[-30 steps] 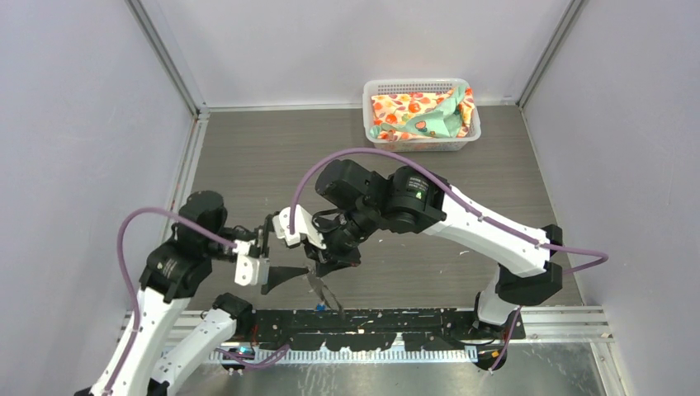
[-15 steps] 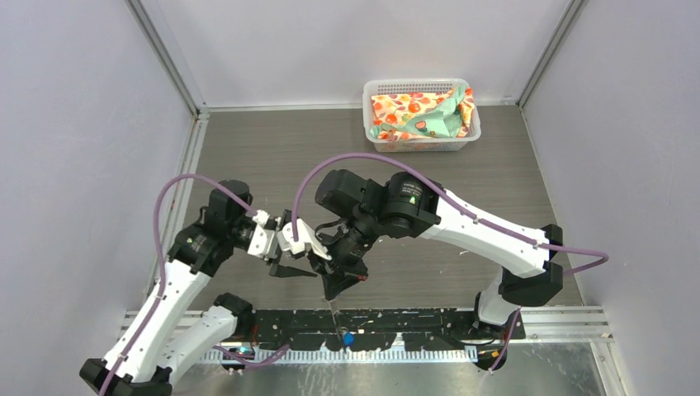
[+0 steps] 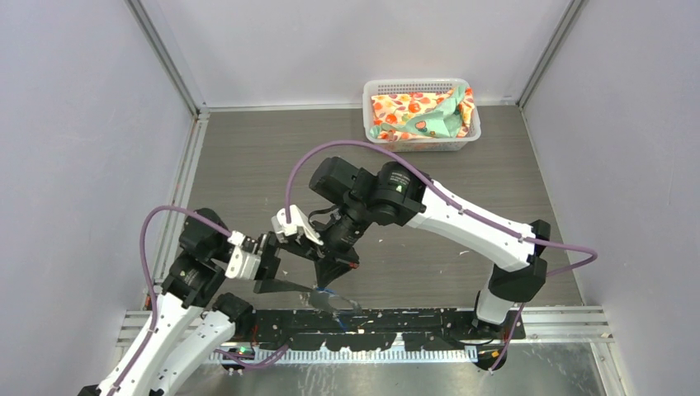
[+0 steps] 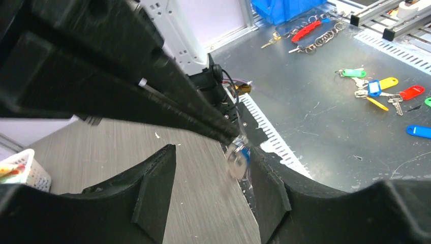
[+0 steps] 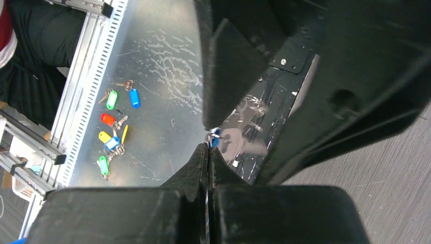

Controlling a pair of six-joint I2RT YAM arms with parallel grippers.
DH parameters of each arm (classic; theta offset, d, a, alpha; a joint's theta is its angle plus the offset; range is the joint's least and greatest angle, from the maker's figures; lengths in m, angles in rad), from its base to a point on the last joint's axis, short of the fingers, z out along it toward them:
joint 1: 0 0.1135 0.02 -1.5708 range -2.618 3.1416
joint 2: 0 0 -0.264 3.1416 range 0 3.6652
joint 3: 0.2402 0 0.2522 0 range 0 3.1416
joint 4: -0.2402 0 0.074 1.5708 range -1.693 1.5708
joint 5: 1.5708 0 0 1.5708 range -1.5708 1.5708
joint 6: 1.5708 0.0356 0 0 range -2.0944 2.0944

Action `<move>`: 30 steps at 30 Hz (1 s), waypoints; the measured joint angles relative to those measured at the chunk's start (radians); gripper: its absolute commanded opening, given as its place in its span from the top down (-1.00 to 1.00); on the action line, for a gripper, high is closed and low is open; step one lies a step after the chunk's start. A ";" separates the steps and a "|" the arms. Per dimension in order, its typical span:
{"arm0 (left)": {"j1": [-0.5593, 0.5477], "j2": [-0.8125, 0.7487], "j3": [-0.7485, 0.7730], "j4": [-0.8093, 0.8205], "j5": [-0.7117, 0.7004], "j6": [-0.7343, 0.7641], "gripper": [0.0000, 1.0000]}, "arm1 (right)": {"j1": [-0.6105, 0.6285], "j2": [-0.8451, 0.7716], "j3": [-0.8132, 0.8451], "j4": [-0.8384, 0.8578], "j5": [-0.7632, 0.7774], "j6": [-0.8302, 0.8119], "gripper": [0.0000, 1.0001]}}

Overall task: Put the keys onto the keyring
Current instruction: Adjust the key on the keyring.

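At the right gripper's tip, you had a blue key dangling, jaws pinched shut on the thin keyring. Your left gripper stood partly open around that key, gripping nothing.

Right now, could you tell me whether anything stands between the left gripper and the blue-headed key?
Nothing visible does. The blue-headed key hangs at the right gripper's tips, inside the left gripper's open gap, nearer one finger.
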 measured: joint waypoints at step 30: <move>0.000 -0.005 0.102 -0.478 -0.087 0.599 0.11 | -0.015 0.039 0.023 -0.023 0.061 0.031 0.98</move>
